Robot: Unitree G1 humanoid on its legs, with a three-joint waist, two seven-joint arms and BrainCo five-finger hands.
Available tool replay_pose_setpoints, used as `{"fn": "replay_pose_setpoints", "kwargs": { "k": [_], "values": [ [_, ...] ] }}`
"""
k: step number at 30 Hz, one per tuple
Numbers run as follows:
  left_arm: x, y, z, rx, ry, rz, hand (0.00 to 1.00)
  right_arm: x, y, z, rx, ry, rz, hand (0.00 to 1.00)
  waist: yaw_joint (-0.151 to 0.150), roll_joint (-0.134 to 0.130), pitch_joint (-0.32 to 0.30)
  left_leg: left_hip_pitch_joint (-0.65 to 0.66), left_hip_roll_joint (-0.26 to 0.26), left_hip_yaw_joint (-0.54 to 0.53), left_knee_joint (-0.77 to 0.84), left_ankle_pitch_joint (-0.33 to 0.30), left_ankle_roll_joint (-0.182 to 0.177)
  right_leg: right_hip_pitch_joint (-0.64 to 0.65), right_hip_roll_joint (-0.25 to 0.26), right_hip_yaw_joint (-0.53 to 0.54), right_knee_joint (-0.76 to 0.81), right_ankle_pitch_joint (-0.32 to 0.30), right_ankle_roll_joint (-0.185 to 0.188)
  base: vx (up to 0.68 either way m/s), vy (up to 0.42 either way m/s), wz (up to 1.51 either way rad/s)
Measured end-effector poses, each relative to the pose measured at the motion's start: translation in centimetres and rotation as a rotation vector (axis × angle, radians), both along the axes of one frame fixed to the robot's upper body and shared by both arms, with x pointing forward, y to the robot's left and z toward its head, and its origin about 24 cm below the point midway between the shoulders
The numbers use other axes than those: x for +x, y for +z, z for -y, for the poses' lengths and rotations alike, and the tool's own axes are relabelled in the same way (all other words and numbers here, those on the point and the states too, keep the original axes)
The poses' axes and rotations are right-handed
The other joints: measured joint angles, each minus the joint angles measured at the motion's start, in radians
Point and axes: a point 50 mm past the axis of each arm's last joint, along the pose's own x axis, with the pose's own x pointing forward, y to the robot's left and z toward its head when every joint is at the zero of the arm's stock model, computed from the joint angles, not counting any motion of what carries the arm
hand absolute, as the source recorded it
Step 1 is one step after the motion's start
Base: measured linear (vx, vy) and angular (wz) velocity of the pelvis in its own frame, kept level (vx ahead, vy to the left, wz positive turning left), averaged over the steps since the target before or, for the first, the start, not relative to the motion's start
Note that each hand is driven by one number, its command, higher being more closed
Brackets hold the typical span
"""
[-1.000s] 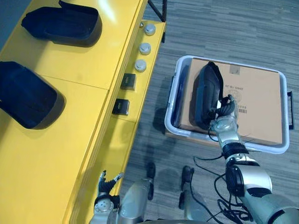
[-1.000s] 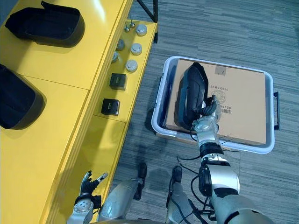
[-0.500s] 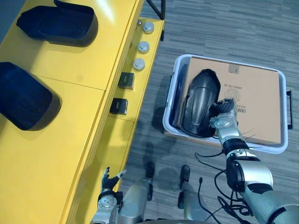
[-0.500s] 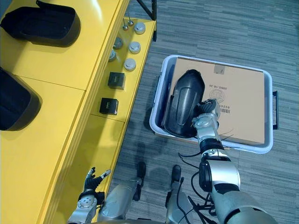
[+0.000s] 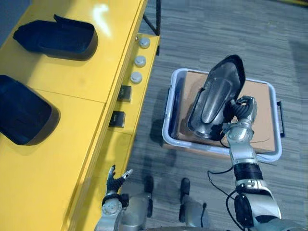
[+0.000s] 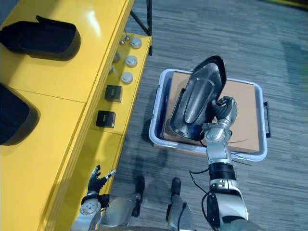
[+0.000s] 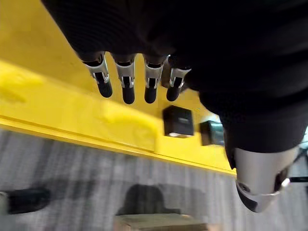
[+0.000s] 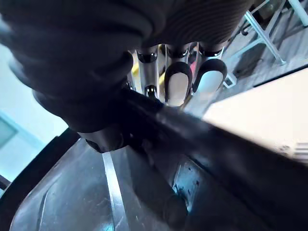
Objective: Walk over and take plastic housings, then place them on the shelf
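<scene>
Over the white-rimmed plastic bin (image 5: 167, 122), the right hand (image 5: 240, 115) had its fingers curled round one edge of a long black plastic housing (image 5: 214, 101), which stood tilted just to that hand's left. Gripped so far off-centre, the housing might swing or slip on the turn toward the yellow shelf (image 5: 72, 149), well off to the left, or clip the bin's rim. Low beside the shelf front, the left hand (image 5: 114, 180) held nothing, fingers straight.
</scene>
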Motion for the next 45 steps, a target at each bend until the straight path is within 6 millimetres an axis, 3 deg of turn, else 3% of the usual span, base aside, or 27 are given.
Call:
{"fn": "replay_pose_setpoints", "kwargs": {
  "k": [3,5,6,10,13,16,22,26,33,34,41,42,45],
  "values": [
    [1.6,3.2,0.8,-0.005,-0.034,0.158,0.0,-1.1,0.9,-1.0,-0.026,0.003,0.075,1.0,-0.005,0.0,-0.032,0.017,0.001,-0.004,-0.003,0.0,-0.001,0.02,0.0,-0.002,-0.004,-0.002,0.002,-0.01,-0.005,0.04],
    [2.7,6.0,1.4,-0.005,-0.056,0.289,0.0,-1.8,1.9,-1.5,-0.045,-0.002,0.137,1.0,-0.005,-0.008,-0.048,0.028,-0.008,-0.006,-0.012,-0.001,0.0,0.029,-0.01,-0.006,-0.003,-0.025,0.018,-0.05,-0.02,0.02],
    [3.2,8.3,1.8,-0.008,-0.064,0.393,0.0,-2.3,2.6,-2.1,-0.065,0.002,0.176,1.0,-0.006,-0.01,-0.064,0.035,-0.01,-0.005,-0.025,0.0,0.0,0.029,-0.012,-0.008,-0.001,-0.036,0.025,-0.05,-0.036,0.01],
    [3.7,14.2,2.8,-0.004,-0.08,0.66,0.0,-3.4,3.5,-3.9,-0.139,0.037,0.228,1.0,-0.032,-0.008,-0.104,0.047,-0.006,-0.019,-0.031,0.001,-0.002,0.037,-0.009,-0.03,0.013,-0.05,0.022,-0.01,-0.028,0.07],
    [4.3,18.1,4.0,0.003,-0.112,0.844,0.0,-4.0,3.9,-5.0,-0.172,0.063,0.256,1.0,-0.032,-0.008,-0.119,0.061,-0.005,-0.019,-0.03,0.001,-0.002,0.052,-0.008,-0.03,0.01,-0.05,0.022,0.01,-0.003,0.01],
    [4.6,20.6,5.5,0.024,-0.167,0.969,0.0,-4.4,4.7,-6.3,-0.176,0.107,0.295,1.0,-0.033,-0.007,-0.134,0.074,-0.006,-0.018,-0.032,0.001,-0.002,0.066,-0.009,-0.031,0.011,-0.05,0.022,0.0,0.0,0.0],
    [4.7,21.6,7.9,0.017,-0.266,1.022,0.0,-4.7,5.2,-10.2,-0.203,0.271,0.332,1.0,-0.033,-0.009,-0.172,0.096,-0.006,-0.018,-0.041,0.001,-0.002,0.082,-0.009,-0.031,0.011,-0.05,0.022,-0.01,0.0,0.0],
    [4.8,21.5,9.8,-0.008,-0.332,1.017,0.0,-6.0,6.0,-14.1,-0.184,0.425,0.403,1.0,-0.032,-0.009,-0.183,0.104,-0.007,-0.014,-0.059,0.009,0.004,0.078,-0.01,-0.028,0.011,-0.05,0.022,-0.06,-0.005,-0.04],
    [5.6,20.7,10.3,0.018,-0.324,0.976,0.0,-6.3,5.2,-14.0,-0.154,0.419,0.372,1.0,-0.033,-0.011,-0.23,0.113,-0.007,-0.01,-0.077,0.021,0.001,0.078,-0.01,-0.026,0.01,-0.05,0.022,-0.03,-0.007,-0.02],
    [5.8,20.8,10.3,0.022,-0.325,0.975,1.0,-6.3,5.2,-14.0,-0.148,0.415,0.375,1.0,-0.034,-0.013,-0.231,0.113,-0.006,-0.008,-0.078,0.022,0.0,0.078,-0.01,-0.025,0.01,-0.05,0.022,-0.04,-0.008,-0.05],
    [6.4,19.8,10.3,0.044,-0.321,0.934,1.0,-6.3,4.8,-13.7,-0.162,0.426,0.362,1.0,-0.032,-0.015,-0.267,0.121,-0.005,0.008,-0.1,0.031,0.002,0.067,-0.008,-0.006,0.01,-0.05,0.022,-0.02,-0.005,-0.08],
    [6.5,19.6,10.3,0.043,-0.322,0.925,1.0,-6.4,4.8,-13.7,-0.172,0.431,0.361,0.0,-0.035,-0.015,-0.273,0.121,-0.006,0.009,-0.1,0.031,0.002,0.066,-0.008,-0.005,0.01,-0.05,0.022,0.0,0.0,0.0],
    [6.9,18.2,10.2,0.037,-0.33,0.847,1.0,-6.4,4.8,-13.8,-0.176,0.453,0.361,0.0,-0.035,-0.016,-0.285,0.121,-0.006,0.009,-0.1,0.032,0.002,0.067,-0.009,-0.004,0.01,-0.05,0.022,0.0,0.0,0.0]
  ]
}}
